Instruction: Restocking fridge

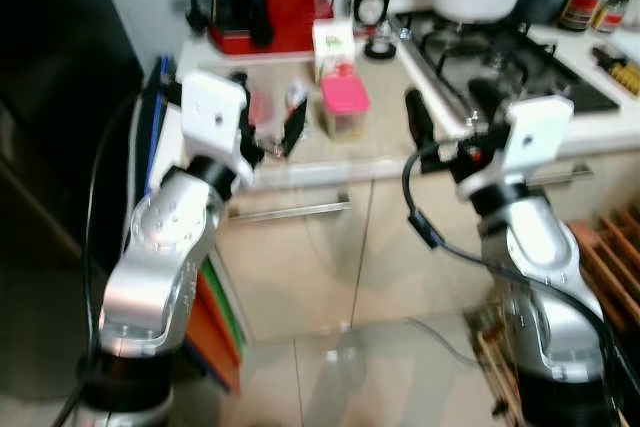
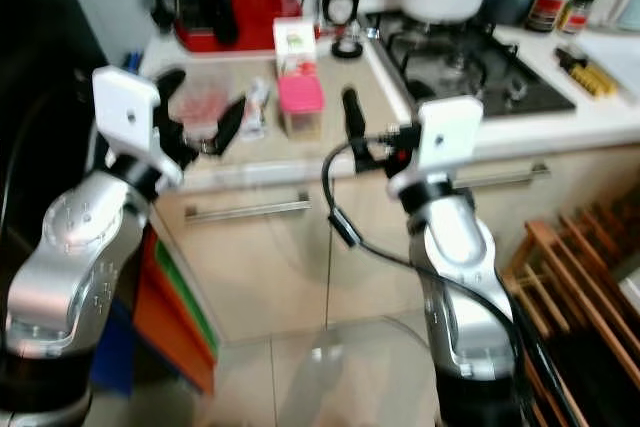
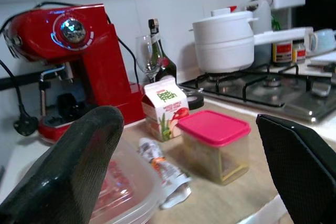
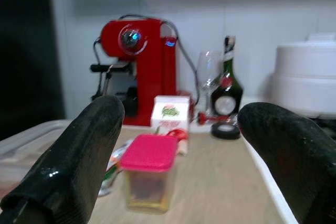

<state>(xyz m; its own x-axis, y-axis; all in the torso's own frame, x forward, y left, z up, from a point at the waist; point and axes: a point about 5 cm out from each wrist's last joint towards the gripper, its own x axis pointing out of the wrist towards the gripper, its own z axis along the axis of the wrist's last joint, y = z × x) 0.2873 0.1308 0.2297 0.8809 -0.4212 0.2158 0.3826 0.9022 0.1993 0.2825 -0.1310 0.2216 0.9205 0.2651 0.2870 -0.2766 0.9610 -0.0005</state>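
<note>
Both grippers hovered at the counter edge with fingers spread wide and empty: the left gripper (image 3: 194, 171) before a clear lidded tub (image 3: 123, 182), the right gripper (image 4: 178, 156) facing the pink-lidded container (image 4: 148, 171) (juice carton (image 4: 170, 116) behind). A good grasp probably meant centring, then closing squarely below the lid.

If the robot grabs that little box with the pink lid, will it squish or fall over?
The pink-lidded box looks like clear hard plastic, so it probably keeps its shape when squeezed. It sits squat and flat on the counter, so it likely slides rather than tips. The smooth sides may be a bit slippery, and the food inside adds some weight.
</note>
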